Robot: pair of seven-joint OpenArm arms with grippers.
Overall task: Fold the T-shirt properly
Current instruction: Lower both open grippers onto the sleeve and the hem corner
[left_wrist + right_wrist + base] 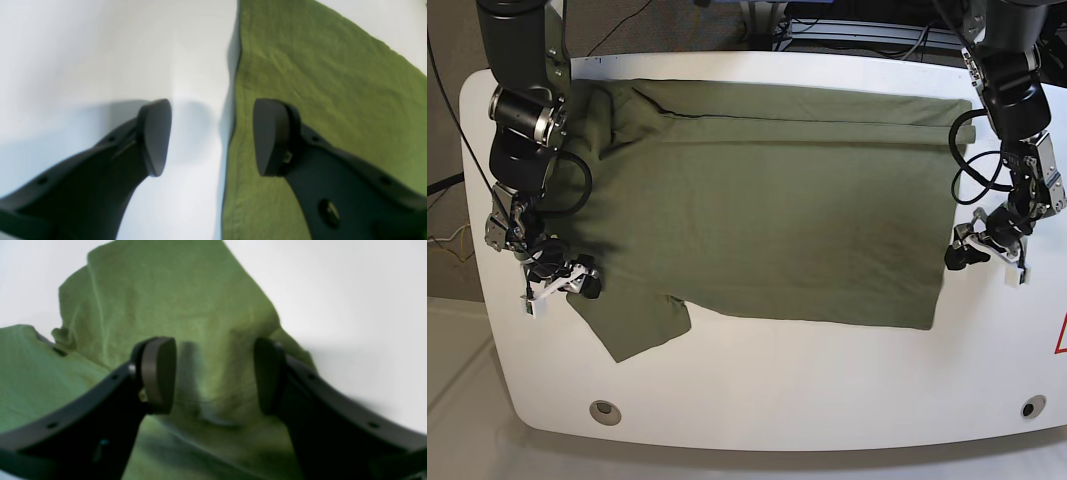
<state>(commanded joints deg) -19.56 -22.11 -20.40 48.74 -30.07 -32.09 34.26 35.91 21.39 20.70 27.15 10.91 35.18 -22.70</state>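
One T-shirt, olive green, spread across a white table — far edge folded over into a long band along the back. Neck end toward the base view's left; hem end toward its right. One short sleeve sticking out at the near left, lying flat on the table.

Two dark claws, one at each end of the cloth.

Left gripper — at the hem end, base view's right. Jaws wide apart, nothing between them. One finger over bare table, the other over green cloth, with the stitched hem edge running between the two.

Right gripper — at the sleeve end, base view's left. Jaws wide apart, nothing gripped. Both fingertips above a rumpled rise of sleeve cloth; contact with the cloth impossible to tell. White table showing beside the sleeve on that view's right.
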